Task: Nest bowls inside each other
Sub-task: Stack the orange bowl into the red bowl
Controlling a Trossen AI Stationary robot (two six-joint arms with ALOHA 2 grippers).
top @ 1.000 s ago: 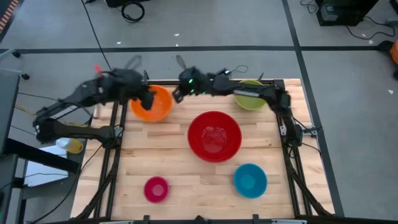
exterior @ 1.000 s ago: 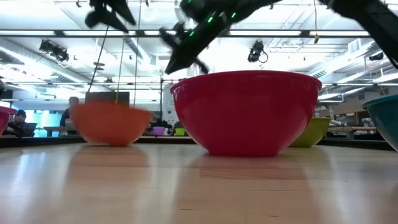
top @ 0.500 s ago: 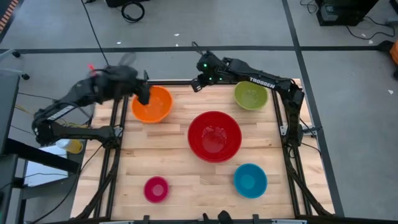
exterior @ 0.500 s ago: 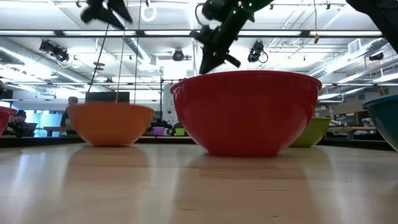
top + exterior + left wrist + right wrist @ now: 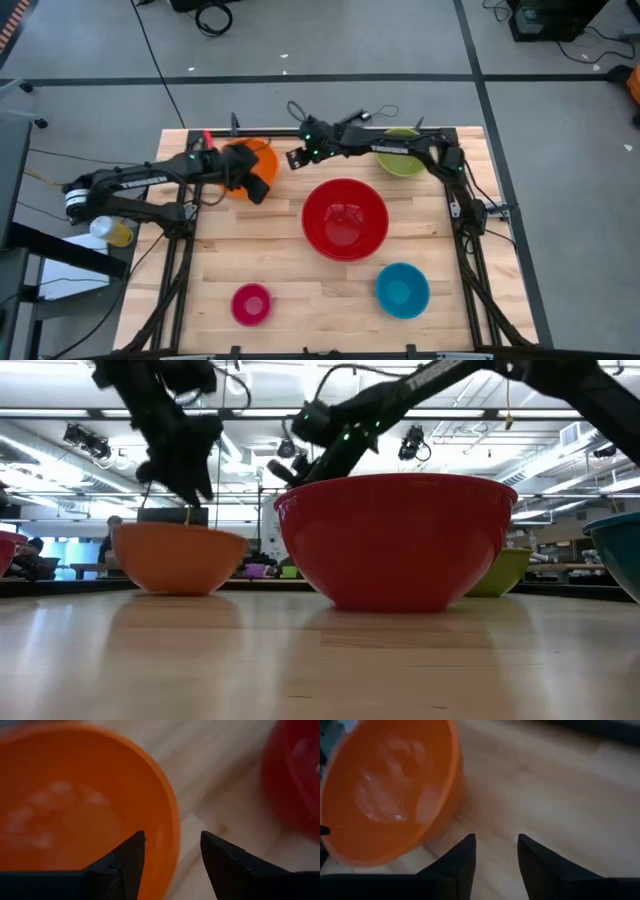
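The orange bowl (image 5: 247, 165) sits at the table's (image 5: 300, 280) far left, with the left gripper (image 5: 255, 186) hovering over its rim, jaws spread and empty. The right gripper (image 5: 297, 157) hangs just beside that bowl, jaws parted, holding nothing. Red bowl (image 5: 345, 218) stands mid-table, green (image 5: 402, 153) far right, blue (image 5: 402, 289) and pink (image 5: 251, 303) near.

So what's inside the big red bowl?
Nothing. The red bowl is empty in the high view, its bare bottom showing. No part of its inside is covered there.
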